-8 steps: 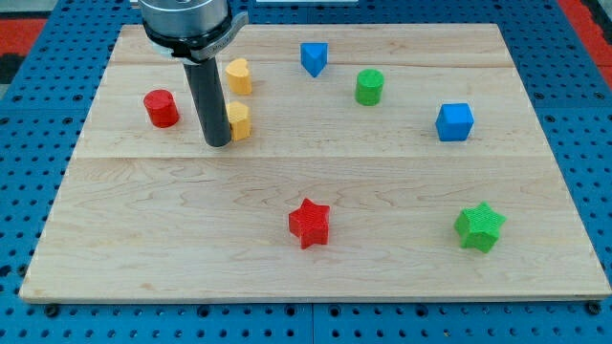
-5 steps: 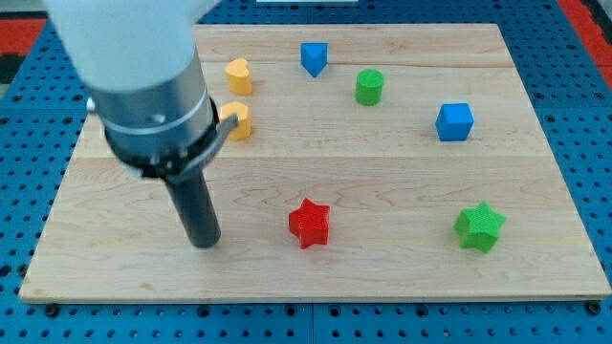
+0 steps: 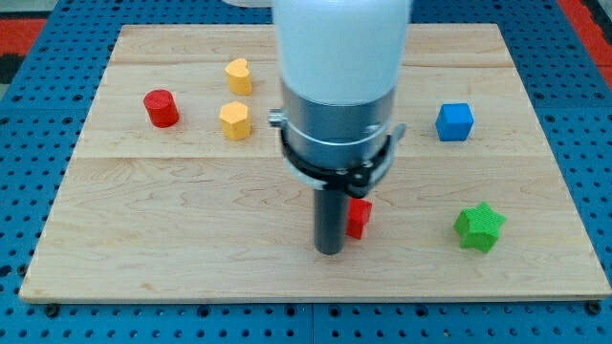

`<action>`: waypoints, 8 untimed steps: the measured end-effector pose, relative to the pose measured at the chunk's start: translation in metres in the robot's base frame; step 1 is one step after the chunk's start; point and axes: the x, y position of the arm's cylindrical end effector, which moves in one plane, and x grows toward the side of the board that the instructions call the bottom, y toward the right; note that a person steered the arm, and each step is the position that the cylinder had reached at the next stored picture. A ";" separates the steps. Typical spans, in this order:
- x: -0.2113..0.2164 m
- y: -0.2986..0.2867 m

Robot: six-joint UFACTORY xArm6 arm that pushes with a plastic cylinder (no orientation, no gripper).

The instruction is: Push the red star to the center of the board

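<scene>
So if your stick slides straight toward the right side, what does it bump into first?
My tip would meet the red star first; it sits just right of the rod, seemingly touching already, though the rod hides most of it.

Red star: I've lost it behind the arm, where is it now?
The red star sits low on the board, just right of centre, mostly hidden by the rod. My tip is against its left side; the green star lies to its right.

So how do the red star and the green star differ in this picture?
The red star is red and mostly hidden behind my tip; the green star is green and in full view. The red star lies near the view's bottom middle, the green star toward the view's right. Both rest on the board.
</scene>
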 end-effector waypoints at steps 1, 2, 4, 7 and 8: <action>-0.016 0.026; -0.046 0.037; -0.110 0.058; -0.152 0.084; -0.170 0.077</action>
